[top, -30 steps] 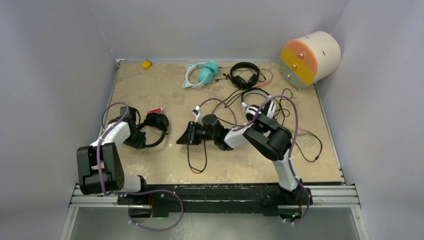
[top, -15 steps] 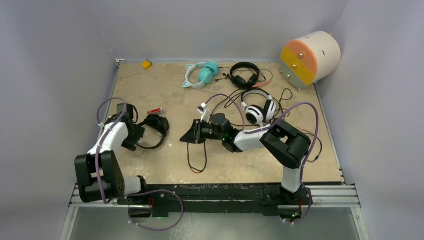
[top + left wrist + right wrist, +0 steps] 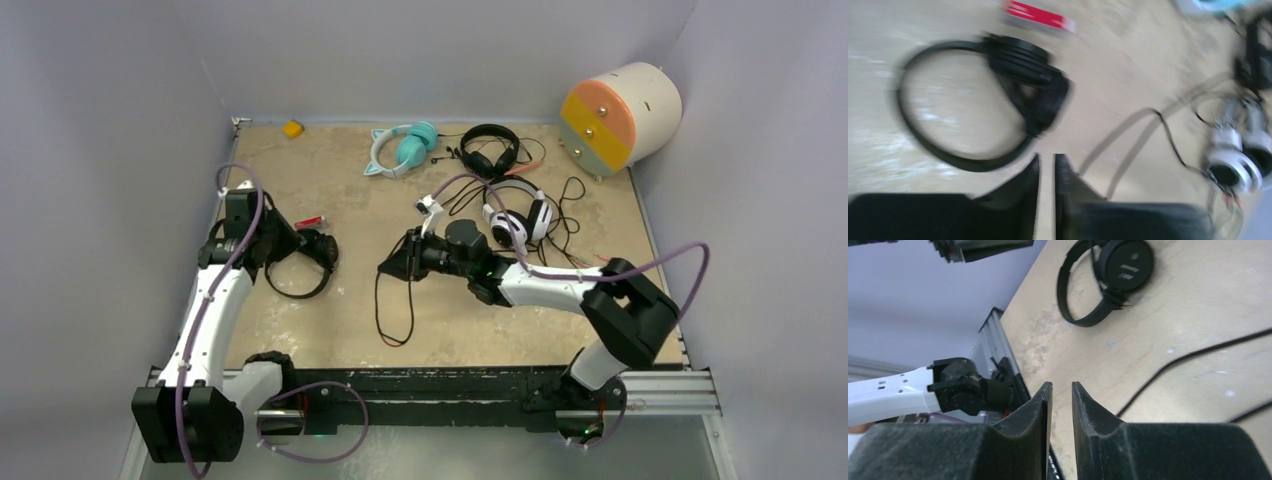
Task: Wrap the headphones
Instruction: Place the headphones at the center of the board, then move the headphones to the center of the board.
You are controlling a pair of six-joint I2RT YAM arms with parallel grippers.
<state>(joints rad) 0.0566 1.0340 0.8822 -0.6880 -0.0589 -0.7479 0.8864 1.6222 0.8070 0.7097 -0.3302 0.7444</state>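
My left end effector [image 3: 1046,159] has backed off the black headphones [image 3: 1024,82] at the frame's upper left, and it and my right end effector [image 3: 1061,387] stand narrowly apart and empty; I judge the headband [image 3: 923,145] light, stiff and good to grasp, the thin cable [image 3: 1188,360] limp and slippery.

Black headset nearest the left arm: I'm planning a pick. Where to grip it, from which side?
Probably the headband mid-arc, from straight above: it lies flat as a thin open loop, while the folded earcups look bulkier.

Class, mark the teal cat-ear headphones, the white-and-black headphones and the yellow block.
teal cat-ear headphones [image 3: 412,150]: top view, teal earcup.
white-and-black headphones [image 3: 508,230]: top view, an earcup.
yellow block [image 3: 292,128]: top view, its top face.
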